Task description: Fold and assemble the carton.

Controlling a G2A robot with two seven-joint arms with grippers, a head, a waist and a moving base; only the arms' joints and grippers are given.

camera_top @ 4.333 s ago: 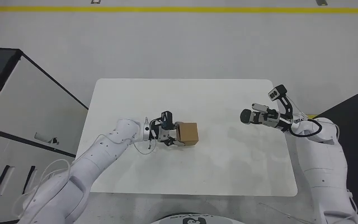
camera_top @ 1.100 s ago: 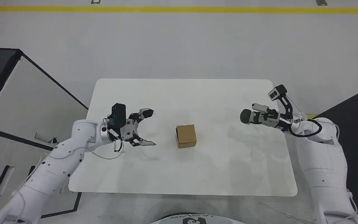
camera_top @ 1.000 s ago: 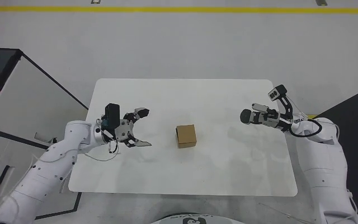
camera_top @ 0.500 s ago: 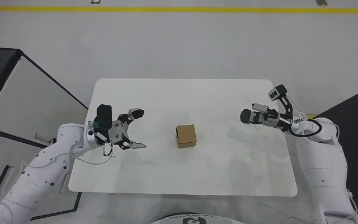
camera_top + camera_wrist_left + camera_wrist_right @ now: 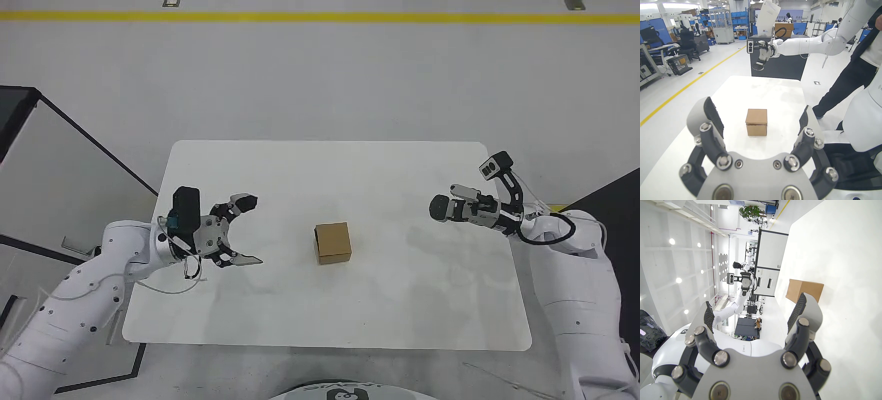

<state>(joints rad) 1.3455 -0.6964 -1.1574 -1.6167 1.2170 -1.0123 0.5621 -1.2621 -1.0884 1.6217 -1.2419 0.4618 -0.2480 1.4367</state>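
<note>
A small brown carton (image 5: 332, 242) stands closed as a cube near the middle of the white table (image 5: 400, 310). The carton (image 5: 756, 124) faces the left wrist camera with its flaps folded in. My left gripper (image 5: 245, 230) hovers over the table's left side, well apart from the carton, open and holding nothing; the same gripper (image 5: 759, 115) spreads its fingers wide. My right gripper (image 5: 437, 208) hangs above the table's right part, also far from the carton (image 5: 804, 291). In the right wrist view that gripper (image 5: 755, 311) is open with nothing in it.
A dark-framed cabinet (image 5: 40, 190) stands just off the table's left edge. A yellow floor line (image 5: 320, 16) runs behind the table. A person's legs (image 5: 846, 81) stand beside the table's right end.
My left gripper has let go of the carton and drawn back to the left, open. In the last half second it kept still. The right arm has not moved.
</note>
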